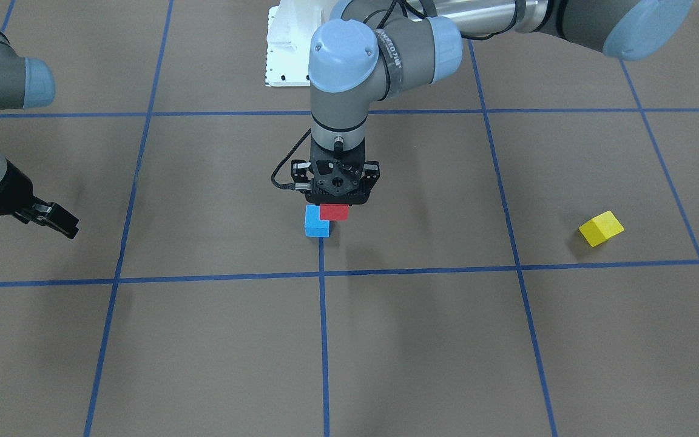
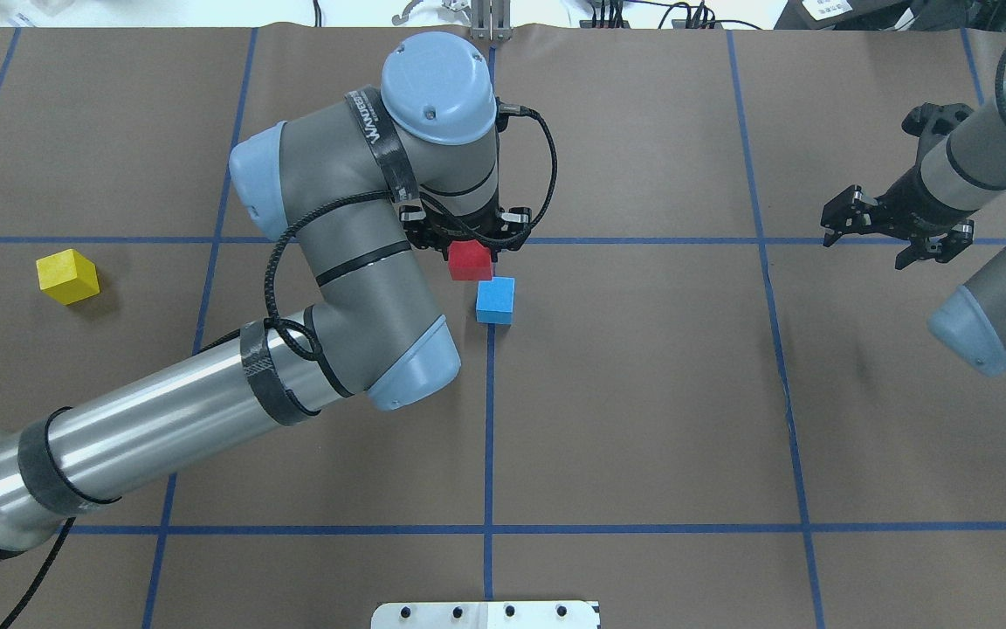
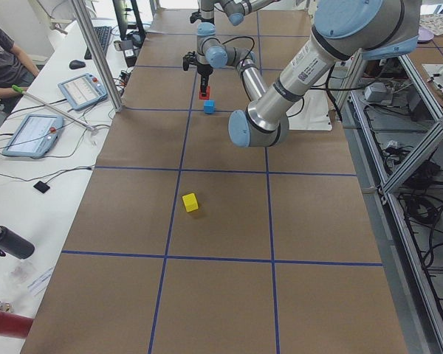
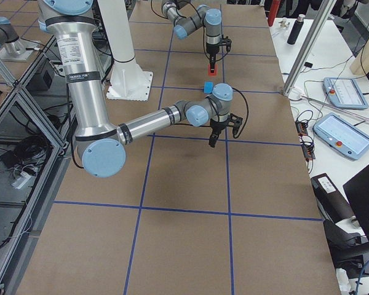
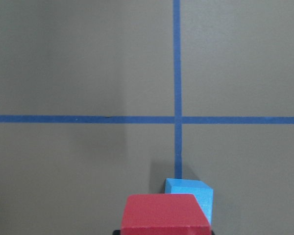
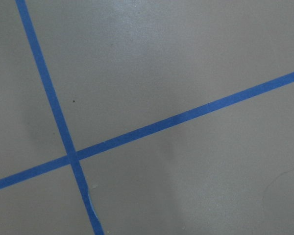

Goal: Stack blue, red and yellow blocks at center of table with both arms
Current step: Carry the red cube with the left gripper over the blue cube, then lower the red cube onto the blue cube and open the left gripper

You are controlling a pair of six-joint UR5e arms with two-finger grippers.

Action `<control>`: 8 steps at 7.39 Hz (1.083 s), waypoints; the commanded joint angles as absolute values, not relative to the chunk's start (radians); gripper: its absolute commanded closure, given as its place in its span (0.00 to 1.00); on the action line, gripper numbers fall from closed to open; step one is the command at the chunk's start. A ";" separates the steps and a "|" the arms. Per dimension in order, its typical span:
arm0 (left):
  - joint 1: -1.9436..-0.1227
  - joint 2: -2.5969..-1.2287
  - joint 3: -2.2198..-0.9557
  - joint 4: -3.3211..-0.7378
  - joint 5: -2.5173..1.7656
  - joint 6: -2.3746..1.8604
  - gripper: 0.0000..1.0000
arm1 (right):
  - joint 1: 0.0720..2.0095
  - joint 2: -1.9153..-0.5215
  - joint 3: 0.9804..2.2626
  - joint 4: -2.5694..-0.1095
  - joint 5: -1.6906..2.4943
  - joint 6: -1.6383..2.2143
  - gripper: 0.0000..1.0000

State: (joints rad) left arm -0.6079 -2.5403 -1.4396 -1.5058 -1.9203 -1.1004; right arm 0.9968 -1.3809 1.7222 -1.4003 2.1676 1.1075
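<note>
One worry: the left gripper (image 1: 334, 205), clamped on the red block (image 1: 334, 212), hangs off-centre above the blue block (image 1: 317, 222), so releasing here could tumble it onto the tabletop (image 1: 422, 340).

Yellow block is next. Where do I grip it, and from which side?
Come straight down on the yellow block and pinch two opposite side faces. It lies flat and alone on the table, turned askew to the tape lines, so probably rotate the wrist to square with its faces. The left gripper, holding the red block, is nearer.
</note>
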 commanded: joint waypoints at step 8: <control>-0.574 -2.609 -1.286 -1.526 -1.925 -1.049 1.00 | 0.994 -1.381 1.724 -1.397 2.167 1.115 0.00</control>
